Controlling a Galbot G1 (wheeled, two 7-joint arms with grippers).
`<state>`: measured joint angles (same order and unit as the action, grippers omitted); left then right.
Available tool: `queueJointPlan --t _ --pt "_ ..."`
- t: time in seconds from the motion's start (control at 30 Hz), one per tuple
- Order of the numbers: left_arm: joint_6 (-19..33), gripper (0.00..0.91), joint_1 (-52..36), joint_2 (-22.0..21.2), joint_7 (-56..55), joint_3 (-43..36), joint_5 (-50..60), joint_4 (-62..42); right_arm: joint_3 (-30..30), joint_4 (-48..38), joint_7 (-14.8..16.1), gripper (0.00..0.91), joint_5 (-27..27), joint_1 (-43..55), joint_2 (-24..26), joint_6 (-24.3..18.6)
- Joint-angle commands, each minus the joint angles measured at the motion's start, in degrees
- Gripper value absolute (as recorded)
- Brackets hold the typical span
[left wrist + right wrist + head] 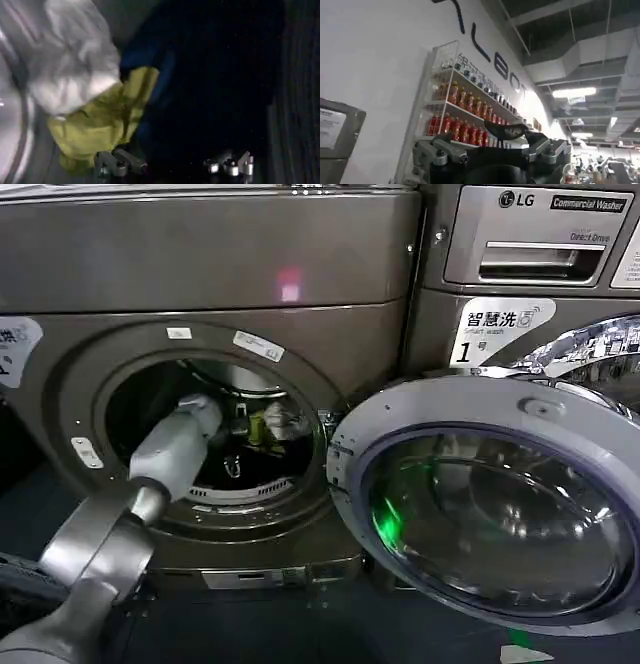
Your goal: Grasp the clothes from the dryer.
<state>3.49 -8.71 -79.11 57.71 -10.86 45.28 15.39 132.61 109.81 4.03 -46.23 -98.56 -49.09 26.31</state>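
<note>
The dryer [210, 269] is the dark bronze-grey machine on the left, with its round grey glass door [490, 504] swung open to the right. My left arm reaches through the porthole into the drum. The clothes [268, 422] lie inside, a yellow-green cloth [100, 122] under a white-grey piece [75, 65]. The left gripper [175, 165] is open, its fingers wide apart; one finger [117, 162] sits right at the edge of the yellow-green cloth and dark navy cloth lies between them. The right gripper [505, 131] is held away from the machines, pointing up at a wall, fingers open, holding nothing.
An LG-branded machine [530, 244] with a chrome-rimmed porthole stands to the right, partly behind the open door. The drum's rim [235, 494] surrounds my left arm closely. The right wrist view takes in a shelf of red bottles [465, 115] on a white wall.
</note>
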Motion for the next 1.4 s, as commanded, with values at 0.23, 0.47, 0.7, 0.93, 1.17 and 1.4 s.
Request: queueJointPlan --t 0.23,0.47,0.7,0.93,1.17,1.4 --pt "-0.2 0.512 0.7 -1.5 0.2 -0.1 7.4 -3.1 0.1 0.1 0.2 0.907 0.3 0.0 -0.4 -0.2" --pt "-0.3 0.091 1.2 -1.2 0.1 1.2 6.1 -3.2 -0.2 0.0 0.4 0.907 0.6 0.2 -0.4 -0.3" --pt "-0.2 0.000 1.3 -1.0 -2.3 3.0 -0.6 -2.2 -0.4 0.0 0.4 0.907 0.6 0.4 -0.6 -0.4" --pt "-1.7 0.000 1.8 0.4 -5.6 7.5 -14.8 2.5 -0.5 0.0 0.4 0.907 0.6 0.3 -0.6 -0.4" --pt "-4.6 0.000 6.7 4.1 -12.0 10.6 -36.3 11.8 -1.0 -0.1 0.5 0.907 0.7 0.7 -0.6 -0.4" --pt "-5.9 0.000 16.4 6.7 -22.5 15.3 -55.9 25.9 -1.6 0.0 0.5 0.907 0.7 1.0 -0.4 -0.4"
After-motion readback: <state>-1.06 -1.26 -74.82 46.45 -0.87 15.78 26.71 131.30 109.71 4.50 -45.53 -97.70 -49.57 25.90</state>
